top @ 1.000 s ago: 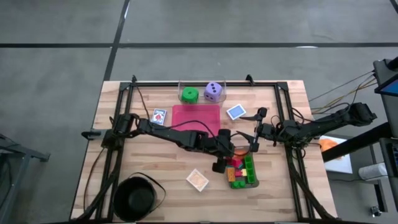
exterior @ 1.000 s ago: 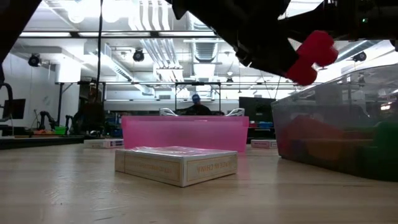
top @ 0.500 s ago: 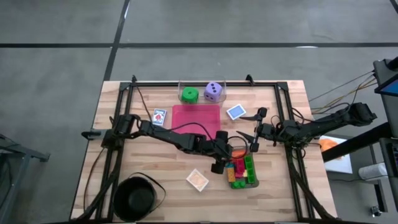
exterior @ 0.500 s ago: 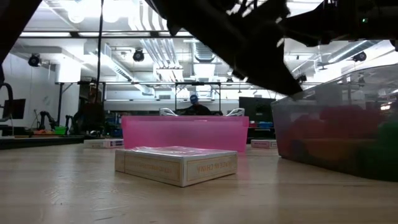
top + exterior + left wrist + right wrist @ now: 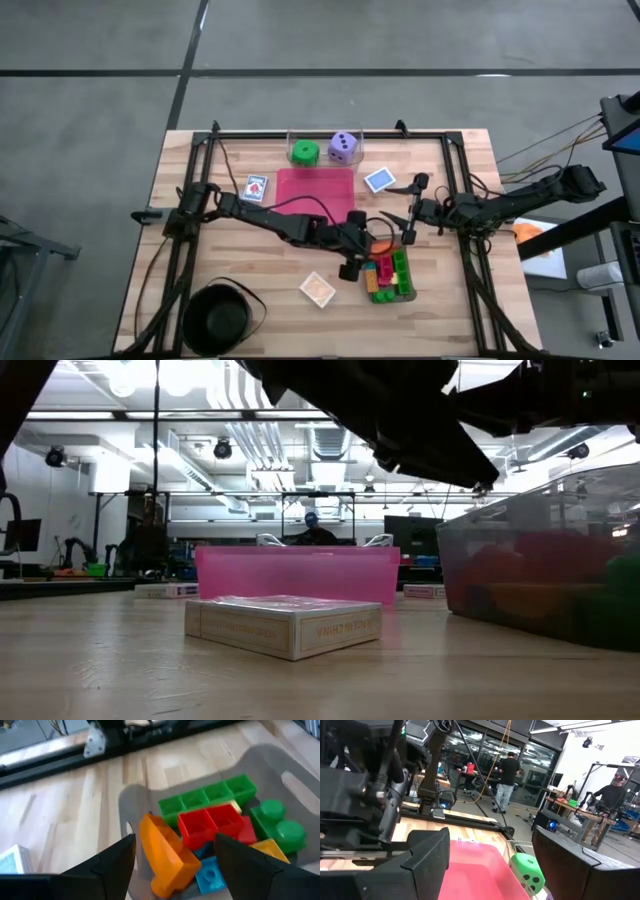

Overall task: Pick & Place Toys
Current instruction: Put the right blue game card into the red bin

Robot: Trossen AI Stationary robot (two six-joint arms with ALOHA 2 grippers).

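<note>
My left gripper (image 5: 175, 845) (image 5: 362, 258) stands open and holds nothing, above the far-left corner of the grey tray (image 5: 408, 293). In the tray lie an orange brick (image 5: 167, 852), a red brick (image 5: 212, 822), a long green brick (image 5: 207, 800), a knobbed green brick (image 5: 277, 825), a blue brick (image 5: 210, 872) and a yellow one (image 5: 267, 847). A green die (image 5: 305, 152) and a purple die (image 5: 343, 147) sit in a clear tray at the far edge. My right gripper (image 5: 410, 212) (image 5: 490, 837) waits open above the table, right of the pink tray (image 5: 316, 190).
Two blue card boxes (image 5: 257, 187) (image 5: 379, 179) lie flat on either side of the pink tray. An orange card box (image 5: 317, 288) (image 5: 285, 622) lies near the front, left of the grey tray. A black bowl (image 5: 220, 318) stands at the near-left corner. People stand in the room beyond.
A red brick that showed in the air beside my left gripper, above the grey tray, has dropped out of sight there and into the tray. My left gripper stays open over the tray's corner.
</note>
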